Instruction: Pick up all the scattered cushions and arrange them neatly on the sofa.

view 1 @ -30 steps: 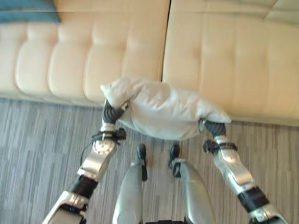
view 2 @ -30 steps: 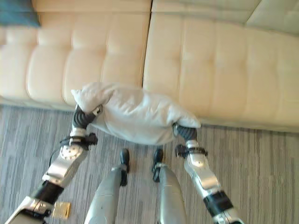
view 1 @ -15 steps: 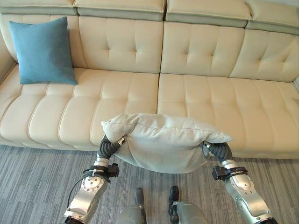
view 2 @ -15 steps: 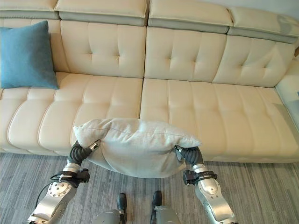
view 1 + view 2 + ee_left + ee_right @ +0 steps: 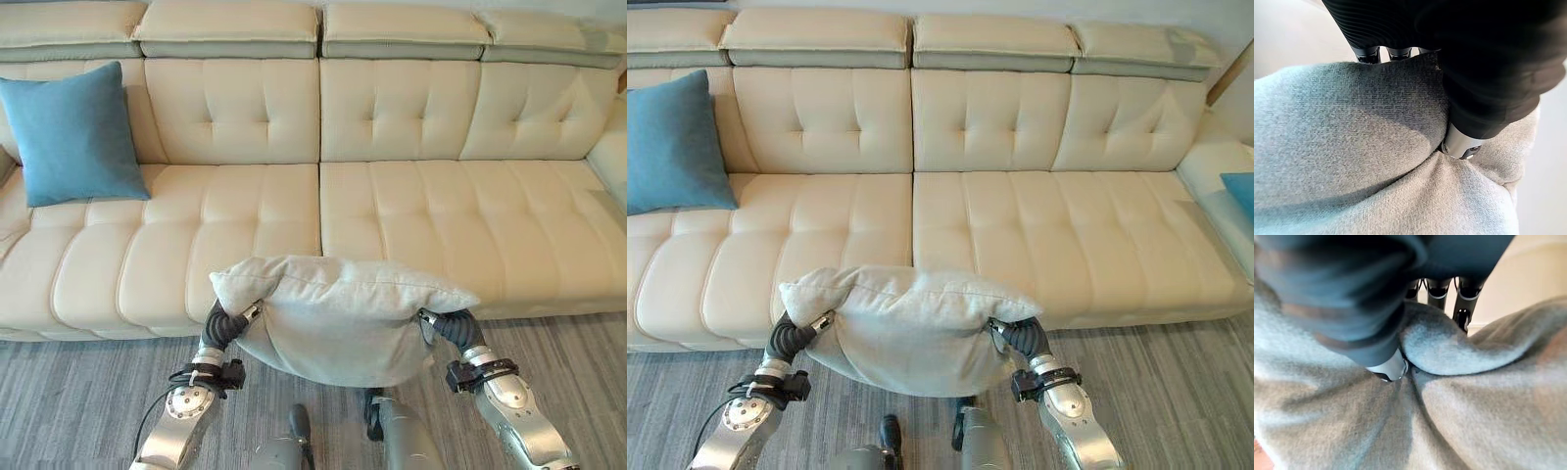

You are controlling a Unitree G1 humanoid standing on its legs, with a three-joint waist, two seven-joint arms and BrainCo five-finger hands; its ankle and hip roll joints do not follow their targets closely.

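Currently we hold the grey cushion [image 5: 343, 318] level, long axis crosswise, left hand [image 5: 1462, 142] and right hand [image 5: 1391, 367] each clenched on an end, before the sofa [image 5: 411, 206] seat

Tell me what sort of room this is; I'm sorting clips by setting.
Likely a living room or lounge: a long cream tufted sofa, a blue cushion propped on it, and grey carpet. Both hands hold a grey cushion.

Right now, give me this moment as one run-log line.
grey cushion: off the floor, in front of sofa | left hand: gripping it | right hand: gripping it | blue cushion: on sofa, left end
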